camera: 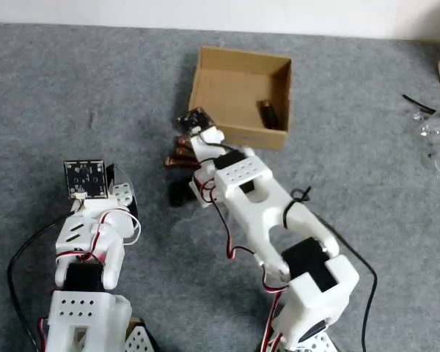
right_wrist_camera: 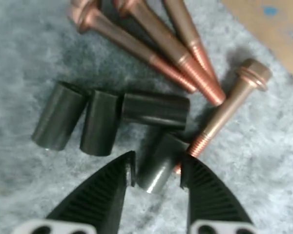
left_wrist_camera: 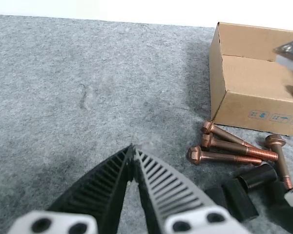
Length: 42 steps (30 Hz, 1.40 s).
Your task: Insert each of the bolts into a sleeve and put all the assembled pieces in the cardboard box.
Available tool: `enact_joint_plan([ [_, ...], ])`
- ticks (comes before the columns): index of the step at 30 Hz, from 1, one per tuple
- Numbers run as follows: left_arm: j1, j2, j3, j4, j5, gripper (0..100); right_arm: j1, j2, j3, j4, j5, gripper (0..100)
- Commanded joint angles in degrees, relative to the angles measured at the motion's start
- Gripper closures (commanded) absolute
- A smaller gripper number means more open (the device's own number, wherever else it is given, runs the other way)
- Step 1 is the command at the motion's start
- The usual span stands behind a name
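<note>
While our left gripper [left_wrist_camera: 133, 152] sits pinched shut, apart from the bolts [left_wrist_camera: 232, 157], our right gripper [right_wrist_camera: 157, 168] is nearer: its fingers [right_wrist_camera: 102, 195] stand part open either side of one sleeve [right_wrist_camera: 158, 161], whose long axis runs forward between them, a bolt [right_wrist_camera: 229, 105] tip at its far end

The high camera is looking down over the desk [camera: 59, 95] from behind both arms. The left wrist camera is facing low across it toward the cardboard box [left_wrist_camera: 254, 102] and bolts [left_wrist_camera: 224, 156]. The right wrist camera is hovering close above those same bolts and the sleeves [right_wrist_camera: 156, 109].
</note>
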Motion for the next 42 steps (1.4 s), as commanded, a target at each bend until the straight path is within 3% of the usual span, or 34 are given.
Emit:
enact_joint_plan([
  [1,0.9,-0.3,-0.4,-1.3,-0.3,100,-1.2,0.2,-0.7,-2.3,-0.4,85.8],
  [18,0.9,-0.3,-0.4,-1.3,-0.3,100,-1.8,0.3,1.3,-2.4,-0.2,86.1],
  [24,0.9,-0.3,-0.4,-1.3,-0.3,100,-1.7,0.3,1.5,-2.5,-0.4,99.2],
  [33,0.9,-0.3,-0.4,-1.3,-0.3,100,1.0,-0.7,1.5,-2.2,-0.4,99.3],
  [42,0.9,-0.3,-0.4,-1.3,-0.3,100,1.3,-12.9,8.3,-2.7,-0.4,99.3],
])
